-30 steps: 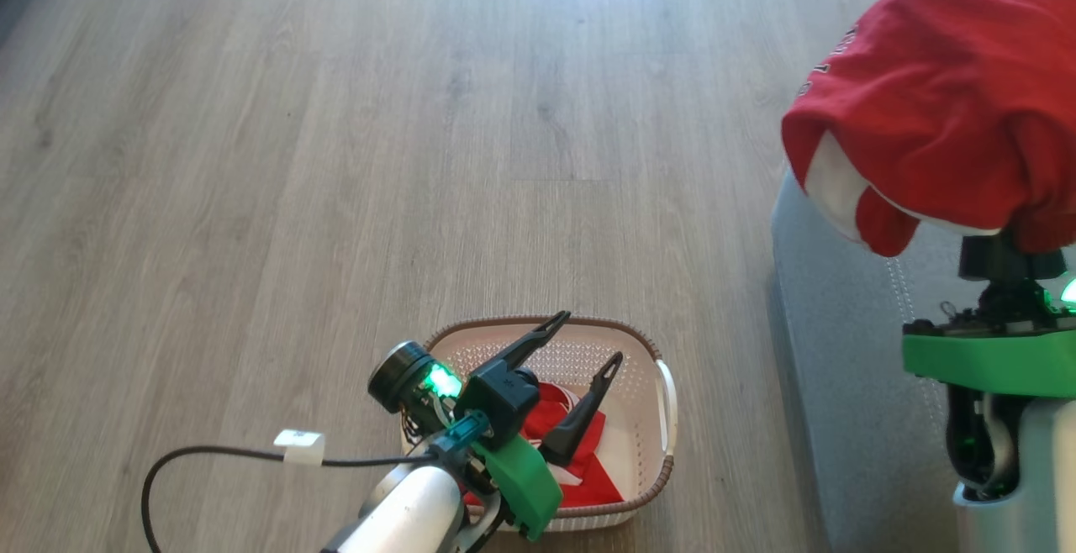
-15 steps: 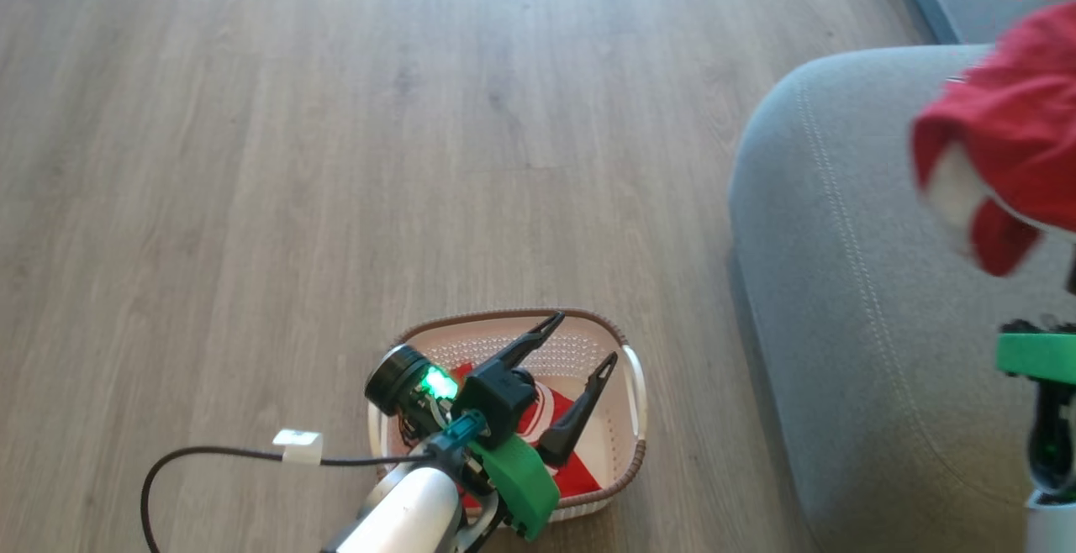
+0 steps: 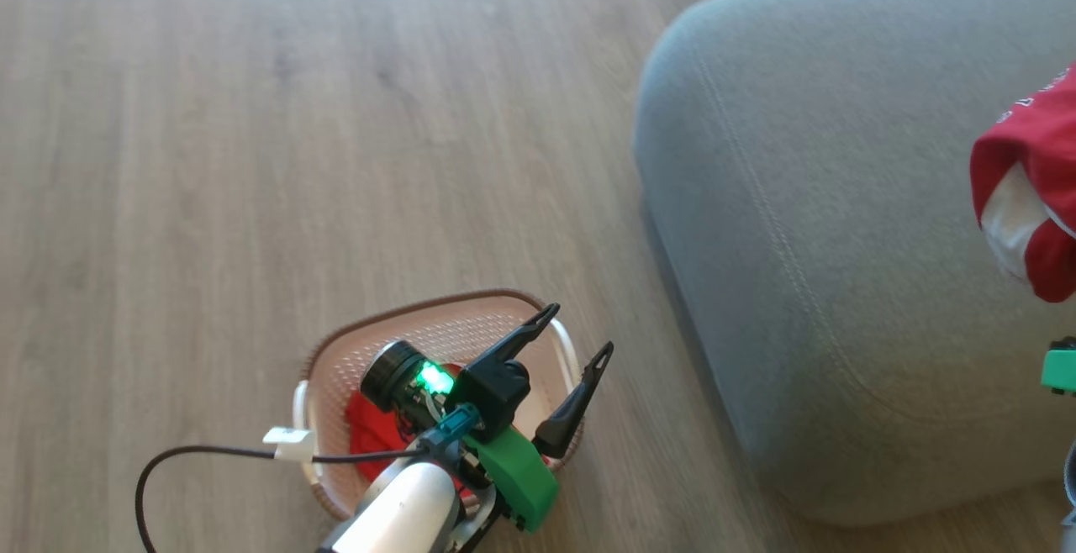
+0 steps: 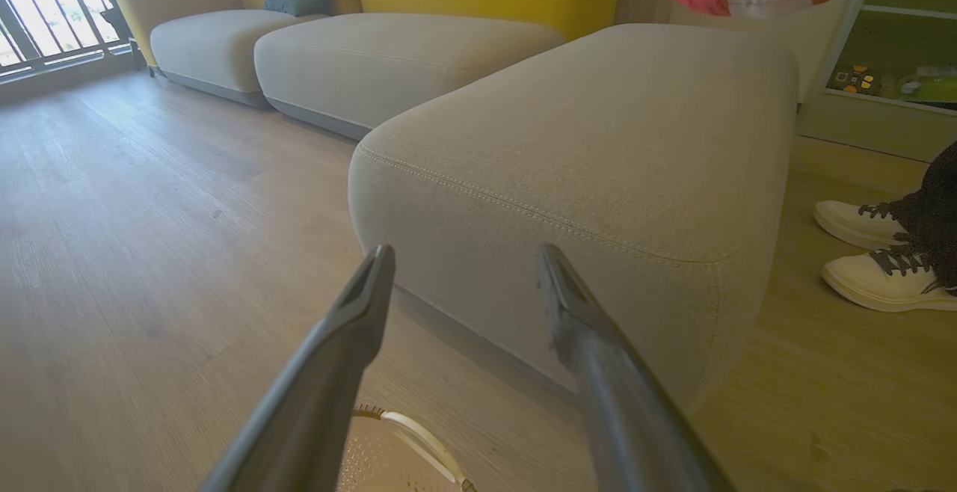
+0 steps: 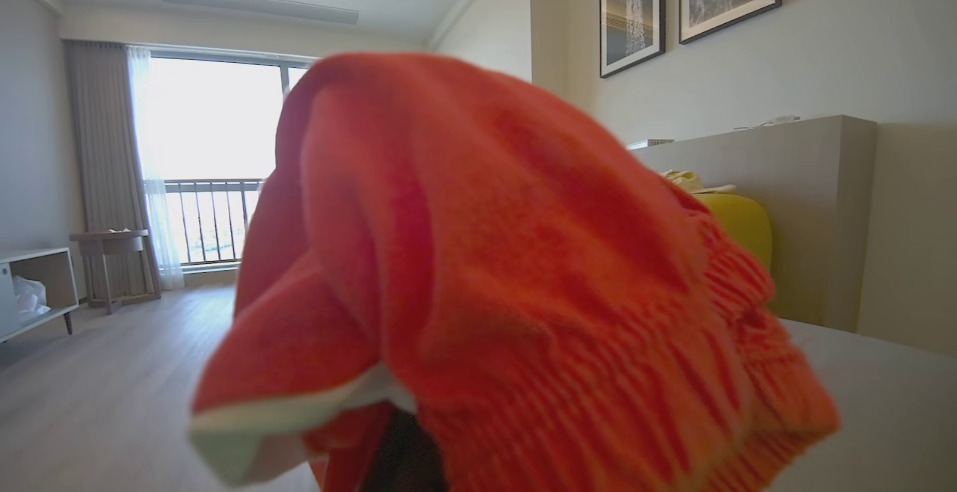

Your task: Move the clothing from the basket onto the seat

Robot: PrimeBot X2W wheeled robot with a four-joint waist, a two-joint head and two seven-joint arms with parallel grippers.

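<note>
Head view: we see held bright red soft fabric garment [image 3: 1034,166] at the right edge over large grey upholstered sofa [image 3: 799,200], left fingers [image 4: 355,327] spread above small cream plastic basket [image 3: 361,360]; draped cloth may snag on release.

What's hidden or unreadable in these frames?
1. Right jaws: buried under the red garment, right wrist view.
2. Clothes in the basket: head view, mostly behind the left gripper.
3. Garment lettering: head view, cut by the right edge.
4. Person: left wrist view, shoes visible, rest cut by the edge.
</note>
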